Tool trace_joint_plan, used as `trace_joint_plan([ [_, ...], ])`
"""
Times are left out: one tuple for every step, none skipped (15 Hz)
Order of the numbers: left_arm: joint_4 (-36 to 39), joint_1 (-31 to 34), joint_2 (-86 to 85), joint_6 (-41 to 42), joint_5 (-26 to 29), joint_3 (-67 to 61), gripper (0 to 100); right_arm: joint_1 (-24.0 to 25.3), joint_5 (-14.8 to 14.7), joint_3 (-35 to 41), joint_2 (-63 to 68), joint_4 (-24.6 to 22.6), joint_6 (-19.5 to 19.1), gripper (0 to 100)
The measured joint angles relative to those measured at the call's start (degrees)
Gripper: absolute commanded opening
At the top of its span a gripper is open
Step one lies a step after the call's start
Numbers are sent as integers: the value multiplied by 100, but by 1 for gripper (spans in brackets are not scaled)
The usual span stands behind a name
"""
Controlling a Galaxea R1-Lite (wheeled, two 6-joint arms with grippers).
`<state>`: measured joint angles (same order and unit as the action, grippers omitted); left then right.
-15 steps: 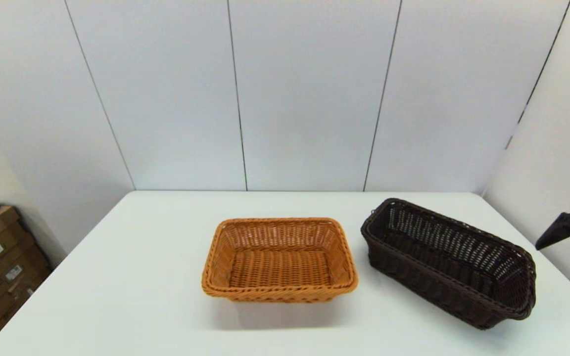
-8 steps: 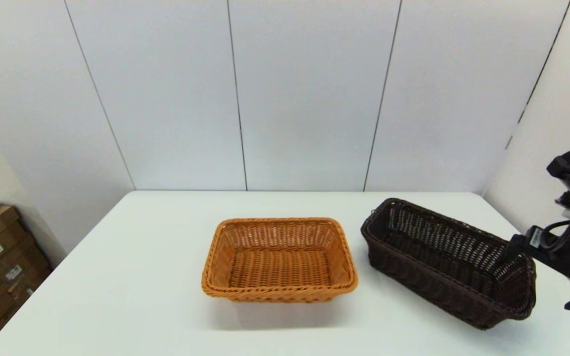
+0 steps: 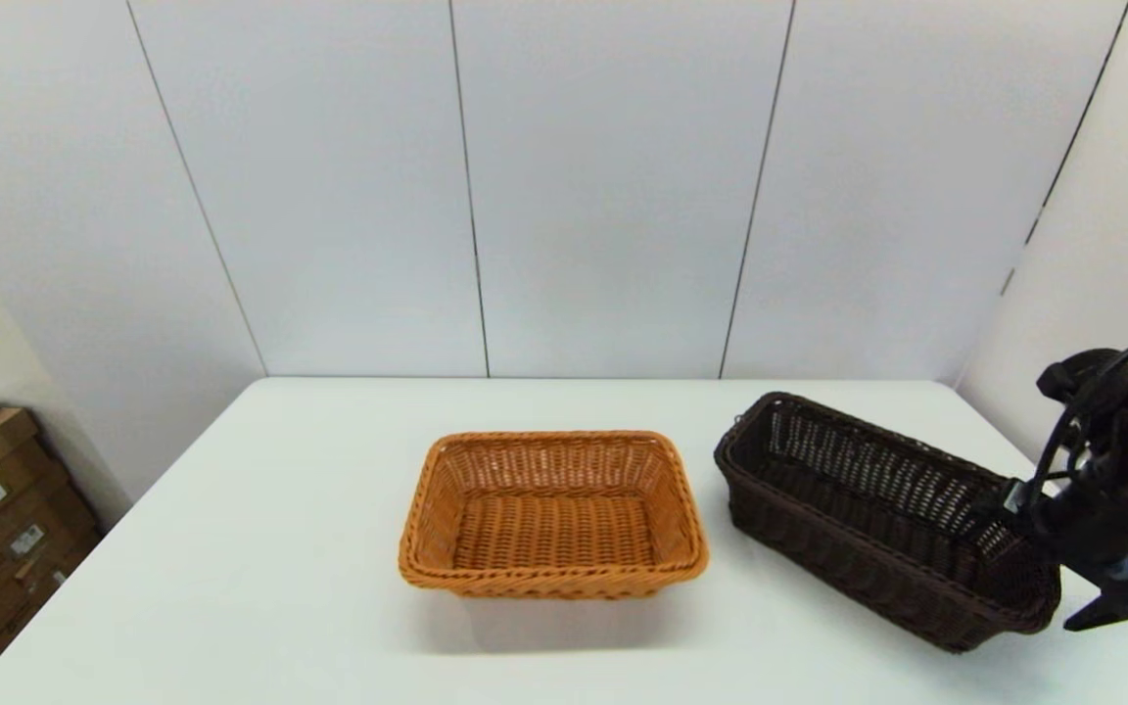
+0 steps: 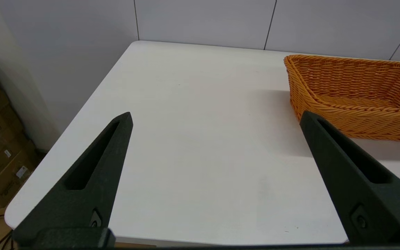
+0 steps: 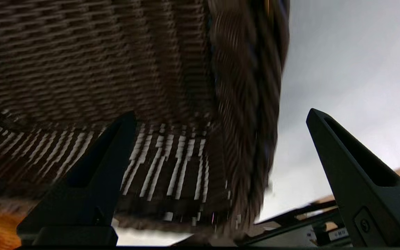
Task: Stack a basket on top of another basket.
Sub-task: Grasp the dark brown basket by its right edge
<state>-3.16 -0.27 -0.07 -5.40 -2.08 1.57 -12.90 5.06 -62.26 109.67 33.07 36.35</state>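
While my left pincer (image 4: 217,180) idles spread, my right pincer (image 5: 221,180) has swung in lower right, gaping astride the dark basket's (image 3: 882,519) end rim; tan basket (image 3: 552,514) waits centre-worktop.

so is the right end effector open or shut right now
Open. In the right wrist view the right end effector has its two fingers spread wide, straddling the dark brown basket's braided rim without closing on it.

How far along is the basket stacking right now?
Nothing is stacked yet: the dark brown basket sits on the table beside the orange-tan basket. In hand: the right gripper, open, straddles the dark basket's end rim. The left gripper hangs open, idle. Left: grasp, lift, set it onto the orange one.
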Motion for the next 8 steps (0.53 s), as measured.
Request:
trace_joint_plan([
  [0, 0, 0, 2, 0, 0, 100, -50, 78, 0, 119, -80, -52, 100],
  [0, 0, 0, 0, 0, 0, 100, -102, 150, 2, 218, -130, -129, 100],
  [0, 0, 0, 0, 2, 0, 100, -154, 205, 9, 299, -155, -210, 100],
  [0, 0, 0, 0, -2, 0, 100, -193, 266, 11, 356, -160, -315, 100],
  [0, 0, 0, 0, 0, 0, 100, -234, 325, 11, 390, -162, -433, 100],
  [0, 0, 0, 0, 0, 0, 100, -278, 351, 11, 412, -162, -540, 100],
  [0, 0, 0, 0, 0, 0, 100, -315, 349, 11, 425, -162, -621, 0],
  [2, 0, 0, 0, 0, 0, 100, -336, 340, 11, 434, -163, -686, 0],
])
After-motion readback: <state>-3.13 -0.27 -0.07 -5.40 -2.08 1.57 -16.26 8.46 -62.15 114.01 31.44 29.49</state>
